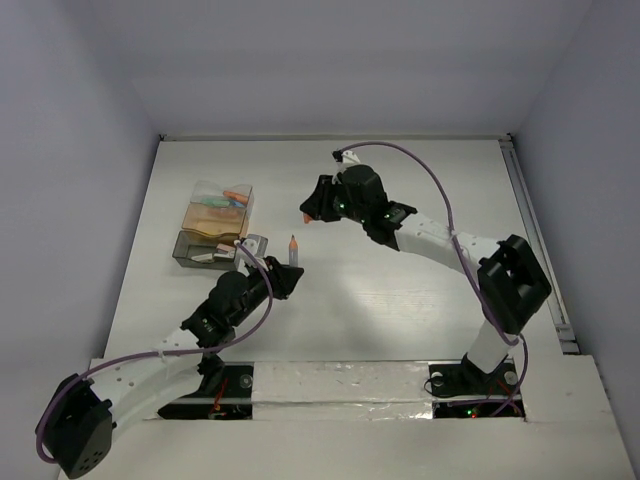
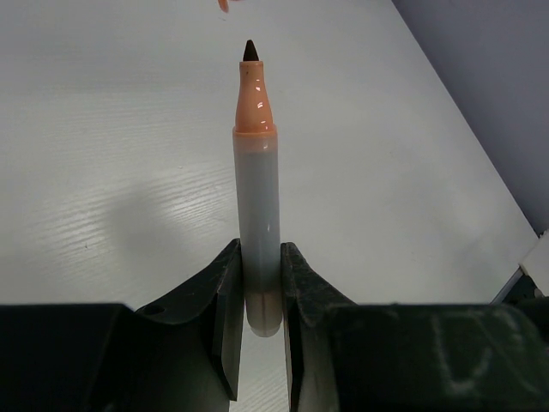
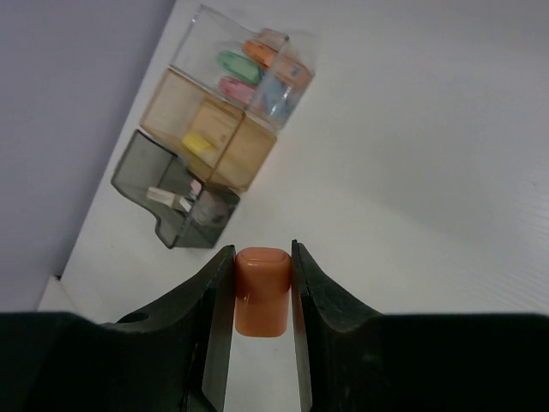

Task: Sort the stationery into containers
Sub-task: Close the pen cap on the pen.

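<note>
Orange cap clamped in right gripper; grey uncapped marker clamped in left gripper. Far left, containers near table edge, wide white surface right of them.

The black-and-white left arm stretches low from its base at 7 o'clock toward 1 o'clock, with its wrist near the centre. The left jaws are clamped on the rear end of an uncapped grey marker with an orange tip, which sticks straight out past them. The black-and-white right arm rises from 5 o'clock to a raised elbow at 3 o'clock, then reaches toward 10 o'clock. The right jaws pinch a small orange plastic cap.
</note>
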`<state>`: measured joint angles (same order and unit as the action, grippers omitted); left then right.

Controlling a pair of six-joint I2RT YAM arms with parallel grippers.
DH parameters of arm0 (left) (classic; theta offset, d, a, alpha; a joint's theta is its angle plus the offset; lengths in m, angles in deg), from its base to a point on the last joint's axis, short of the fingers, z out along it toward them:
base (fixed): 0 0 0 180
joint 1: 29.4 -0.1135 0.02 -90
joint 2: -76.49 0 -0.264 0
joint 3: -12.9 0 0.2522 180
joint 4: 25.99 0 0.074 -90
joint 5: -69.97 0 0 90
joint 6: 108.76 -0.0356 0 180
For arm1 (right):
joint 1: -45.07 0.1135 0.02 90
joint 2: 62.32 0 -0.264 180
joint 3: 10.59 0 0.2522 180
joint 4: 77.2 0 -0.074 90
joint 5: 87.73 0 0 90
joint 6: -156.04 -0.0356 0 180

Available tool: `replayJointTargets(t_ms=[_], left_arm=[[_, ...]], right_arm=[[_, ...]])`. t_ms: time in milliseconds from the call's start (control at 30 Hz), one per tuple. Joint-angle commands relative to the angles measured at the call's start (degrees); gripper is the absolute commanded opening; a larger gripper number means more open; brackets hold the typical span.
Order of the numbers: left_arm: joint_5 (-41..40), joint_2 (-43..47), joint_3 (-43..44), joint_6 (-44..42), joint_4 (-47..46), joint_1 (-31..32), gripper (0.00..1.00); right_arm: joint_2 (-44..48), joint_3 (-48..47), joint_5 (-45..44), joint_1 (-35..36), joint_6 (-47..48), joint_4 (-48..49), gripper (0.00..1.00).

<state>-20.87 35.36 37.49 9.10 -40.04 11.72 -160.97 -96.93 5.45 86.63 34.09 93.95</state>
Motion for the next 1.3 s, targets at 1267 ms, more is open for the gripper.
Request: replayJointTargets(t_ms=[1267], left_arm=[[-1.53, -0.71, 0.86, -1.58, -1.89, -0.17, 0.0]], right_arm=[[4.08, 0.94, -5.11, 8.19, 0.22, 7.66, 0.05]])
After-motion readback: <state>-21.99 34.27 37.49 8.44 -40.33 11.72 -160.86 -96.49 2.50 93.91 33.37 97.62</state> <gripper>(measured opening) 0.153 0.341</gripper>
